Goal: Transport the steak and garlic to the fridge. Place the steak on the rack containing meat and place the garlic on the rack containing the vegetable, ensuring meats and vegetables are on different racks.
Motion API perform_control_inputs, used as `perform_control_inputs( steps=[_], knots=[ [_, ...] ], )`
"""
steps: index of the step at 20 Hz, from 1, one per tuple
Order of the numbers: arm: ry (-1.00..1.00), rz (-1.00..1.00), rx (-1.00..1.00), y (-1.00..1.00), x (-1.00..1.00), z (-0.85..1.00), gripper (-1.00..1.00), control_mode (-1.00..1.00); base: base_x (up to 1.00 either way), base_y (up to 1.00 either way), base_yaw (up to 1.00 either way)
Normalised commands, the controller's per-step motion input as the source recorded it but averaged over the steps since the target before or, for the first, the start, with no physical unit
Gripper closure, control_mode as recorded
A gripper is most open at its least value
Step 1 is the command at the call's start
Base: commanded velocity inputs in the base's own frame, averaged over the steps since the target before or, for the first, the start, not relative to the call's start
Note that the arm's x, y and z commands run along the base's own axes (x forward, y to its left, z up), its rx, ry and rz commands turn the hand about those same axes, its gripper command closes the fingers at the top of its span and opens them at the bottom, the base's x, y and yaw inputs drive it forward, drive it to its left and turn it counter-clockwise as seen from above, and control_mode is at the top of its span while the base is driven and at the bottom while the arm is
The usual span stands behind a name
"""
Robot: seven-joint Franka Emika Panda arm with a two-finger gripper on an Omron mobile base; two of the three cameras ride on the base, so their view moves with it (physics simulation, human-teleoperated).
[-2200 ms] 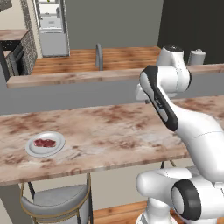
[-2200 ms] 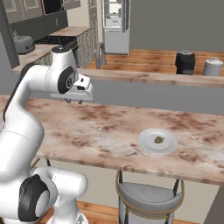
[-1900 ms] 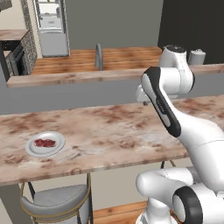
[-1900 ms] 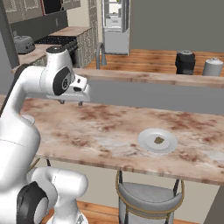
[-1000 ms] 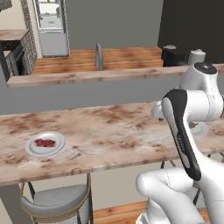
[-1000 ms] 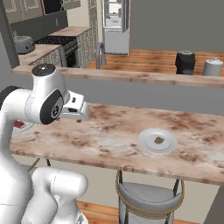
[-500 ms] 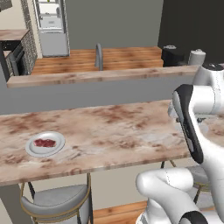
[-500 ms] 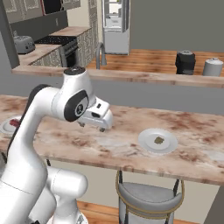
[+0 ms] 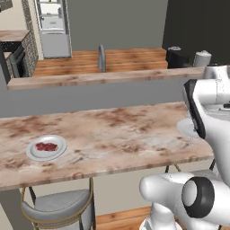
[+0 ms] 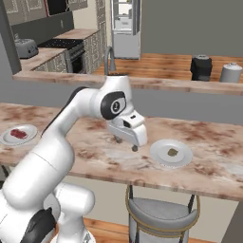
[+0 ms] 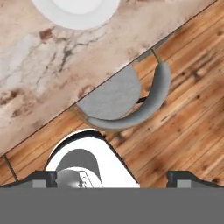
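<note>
Nearest the gripper [image 10: 134,145] is the marbled counter [image 10: 95,156], directly below its tips; the jaws stand wide apart with nothing between them. Just beside the gripper, on the side away from the arm's shoulder, sits a white plate [image 10: 171,153] carrying a small brownish lump, which I take to be the garlic [image 10: 172,152], though it is too small to be sure. Below the counter edge under the hand stands a grey stool [image 11: 118,101].

Well away from the gripper, past the arm's shoulder at the other end of the counter, a second white plate [image 9: 46,148] holds the steak [image 9: 46,146], untouched.

Far beyond the hand, across the raised ledge and the wooden floor, the fridge [image 10: 126,27] stands with its white shelved upper part showing.

Judging from this, the task is barely begun: neither item is picked up, both still lie on their plates, and both carries to the fridge racks are left.
</note>
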Motion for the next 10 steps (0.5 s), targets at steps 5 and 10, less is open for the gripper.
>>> perform_control_inputs(
  steps=[5,10],
  knots=[
    [0.12,-0.15,0.0,-0.73,0.22,-0.19,-1.0,-1.0,0.0,0.0,0.0],
    [0.02,0.0,0.02,-0.5,0.17,-0.1,-1.0,-1.0,0.0,0.0,0.0]
  ],
)
